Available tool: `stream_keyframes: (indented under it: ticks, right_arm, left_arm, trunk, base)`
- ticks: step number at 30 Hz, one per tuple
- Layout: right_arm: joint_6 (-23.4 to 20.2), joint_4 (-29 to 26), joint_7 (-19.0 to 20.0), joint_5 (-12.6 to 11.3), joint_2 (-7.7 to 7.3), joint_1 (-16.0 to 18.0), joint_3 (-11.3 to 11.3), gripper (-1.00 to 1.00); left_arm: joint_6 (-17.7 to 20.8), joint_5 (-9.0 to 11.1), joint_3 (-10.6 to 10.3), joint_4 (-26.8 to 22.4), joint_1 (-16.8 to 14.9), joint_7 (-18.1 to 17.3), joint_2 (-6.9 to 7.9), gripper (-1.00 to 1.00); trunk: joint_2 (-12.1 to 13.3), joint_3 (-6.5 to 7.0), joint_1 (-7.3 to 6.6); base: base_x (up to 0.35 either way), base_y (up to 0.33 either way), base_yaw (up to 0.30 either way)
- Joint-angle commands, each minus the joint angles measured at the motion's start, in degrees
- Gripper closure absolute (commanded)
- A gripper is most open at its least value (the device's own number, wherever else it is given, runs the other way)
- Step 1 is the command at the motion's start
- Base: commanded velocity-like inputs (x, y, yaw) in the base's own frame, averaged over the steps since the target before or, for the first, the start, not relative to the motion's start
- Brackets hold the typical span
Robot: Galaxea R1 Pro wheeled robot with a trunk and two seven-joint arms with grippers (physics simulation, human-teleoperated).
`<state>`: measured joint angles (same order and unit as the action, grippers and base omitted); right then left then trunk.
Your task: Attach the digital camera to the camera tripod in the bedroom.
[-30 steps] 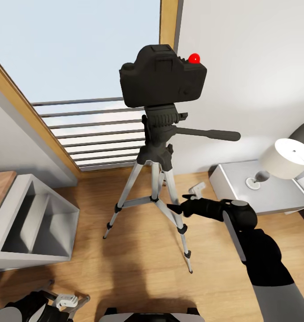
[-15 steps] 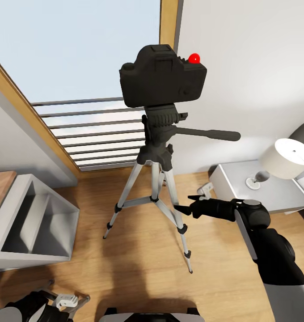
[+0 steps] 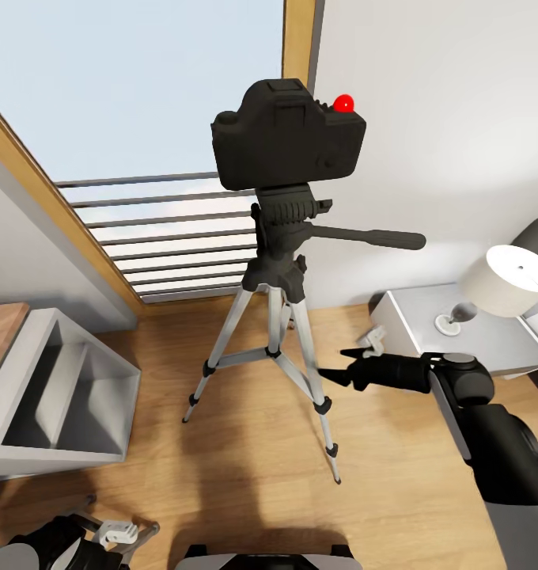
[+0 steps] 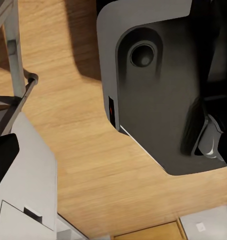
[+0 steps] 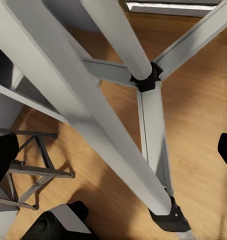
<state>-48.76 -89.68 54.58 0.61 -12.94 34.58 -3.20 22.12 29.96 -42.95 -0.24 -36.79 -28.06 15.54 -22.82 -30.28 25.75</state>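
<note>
The matte-black digital camera (image 3: pixel 289 142) with its red button (image 3: pixel 344 103) sits upright on the black head of the camera tripod (image 3: pixel 278 237). The long pan handle (image 3: pixel 372 236) sticks out to the right. Three silver legs spread on the wood floor near the window. My right gripper (image 3: pixel 342 361) hovers low, just right of the nearest leg, open and empty, not touching it. In the right wrist view the leg and its brace (image 5: pixel 93 105) pass between the spread fingertips (image 5: pixel 3 155). My left gripper (image 3: pixel 119 533) rests low at the bottom left, open, holding nothing.
A grey nightstand (image 3: pixel 427 321) with a white lamp (image 3: pixel 506 281) stands at the right. An open grey shelf unit (image 3: pixel 55 396) stands at the left. The window railing (image 3: pixel 166 229) is behind the tripod. A low grey folding frame (image 5: pixel 33 172) lies on the floor. My own base (image 4: pixel 158 90) is below.
My right arm has drawn back to the right, taking the open gripper away from the tripod leg. Camera, tripod and left arm have not moved.
</note>
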Motion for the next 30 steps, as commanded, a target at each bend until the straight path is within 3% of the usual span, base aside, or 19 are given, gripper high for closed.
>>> stream_keyframes:
  ticks: [1, 8, 16, 23, 30]
  right_arm:
    - [-0.35, -0.01, 0.38, 0.08, -0.47, 0.05, -0.04, -1.00]
    - [-0.19, 0.54, 1.12, 0.42, -3.20, -0.34, 0.00, -1.00]
    - [0.37, 3.21, 1.05, 0.51, -6.23, -3.24, 0.03, -1.00]
    - [0.88, 10.27, 0.47, 1.14, -8.32, -5.36, 0.03, -1.00]
    - [3.09, 22.61, -2.23, 3.51, -8.82, -5.74, 0.06, -1.00]
  left_arm:
    - [0.38, 0.59, -0.42, -0.02, -0.04, -0.15, 0.02, -1.00]
    - [0.31, 0.55, -0.46, -0.02, -0.04, -0.15, -0.01, -1.00]
    - [0.29, 0.38, -0.47, -0.02, 0.04, -0.15, -0.50, -1.00]
    - [-1.49, 0.39, -0.47, -0.02, 2.17, -0.15, -3.56, -1.00]
    - [-9.84, 0.50, -0.47, -0.02, 5.12, -0.15, -5.99, -1.00]
  trunk:
    - [-0.09, -0.08, 0.03]
    - [-0.09, -0.08, 0.03]
    - [-0.09, -0.08, 0.03]
    - [-0.09, -0.08, 0.03]
    - [-0.09, -0.08, 0.03]
  base:
    - [0.000, 0.000, 0.000]
    - [0.000, 0.000, 0.000]
    - [0.000, 0.000, 0.000]
    - [0.000, 0.000, 0.000]
    - [0.000, 0.000, 0.000]
